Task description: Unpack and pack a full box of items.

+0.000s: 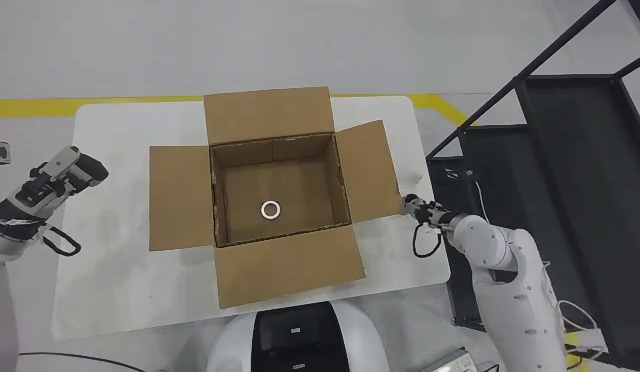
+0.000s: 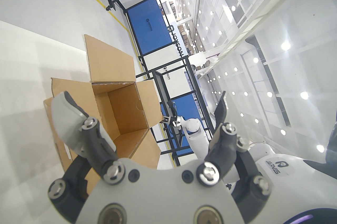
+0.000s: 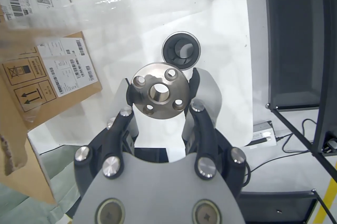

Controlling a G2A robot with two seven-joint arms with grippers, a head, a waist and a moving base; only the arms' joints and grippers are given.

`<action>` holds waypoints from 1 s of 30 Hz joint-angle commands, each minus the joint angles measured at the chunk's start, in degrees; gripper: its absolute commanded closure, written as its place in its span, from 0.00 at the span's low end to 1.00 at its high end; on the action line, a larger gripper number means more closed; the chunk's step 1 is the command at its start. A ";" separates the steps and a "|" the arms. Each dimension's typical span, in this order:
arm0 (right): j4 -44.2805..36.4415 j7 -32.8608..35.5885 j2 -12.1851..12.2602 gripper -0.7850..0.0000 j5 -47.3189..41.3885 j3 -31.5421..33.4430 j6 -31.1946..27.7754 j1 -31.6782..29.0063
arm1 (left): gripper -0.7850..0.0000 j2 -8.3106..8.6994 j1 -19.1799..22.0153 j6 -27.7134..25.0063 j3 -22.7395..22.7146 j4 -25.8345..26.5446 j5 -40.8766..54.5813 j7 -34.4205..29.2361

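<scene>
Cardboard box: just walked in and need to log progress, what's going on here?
The cardboard box sits open on the white table, with one small ring on its floor. The right gripper is shut on a metal flange beside the box's right flap, near a dark round part on the table. The left gripper is open and empty at the table's left edge.

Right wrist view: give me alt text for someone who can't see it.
The right gripper is shut on a round metal flange with four holes, over the white table. A dark ring-shaped part lies on the table beyond it, and a labelled cardboard box flap is off to one side.
</scene>
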State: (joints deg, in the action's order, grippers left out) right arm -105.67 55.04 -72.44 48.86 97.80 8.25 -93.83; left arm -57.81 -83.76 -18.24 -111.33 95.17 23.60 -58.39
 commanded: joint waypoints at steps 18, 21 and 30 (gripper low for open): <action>10.38 -7.40 0.08 1.00 1.39 -2.40 3.25 -1.95 | 0.00 0.00 0.00 0.00 0.00 0.00 0.00 0.00; 12.71 -8.60 0.07 1.00 1.30 -2.88 3.63 -0.39 | 0.00 0.00 0.00 0.00 0.00 0.00 0.00 0.00; 17.78 -10.01 0.10 1.00 2.86 -5.40 3.85 3.26 | 0.00 0.00 0.00 0.00 0.00 0.00 0.00 0.00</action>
State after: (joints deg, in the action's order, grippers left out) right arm -88.19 45.15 -72.35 51.77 92.47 12.15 -90.75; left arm -57.81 -83.76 -18.24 -111.33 95.17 23.60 -58.39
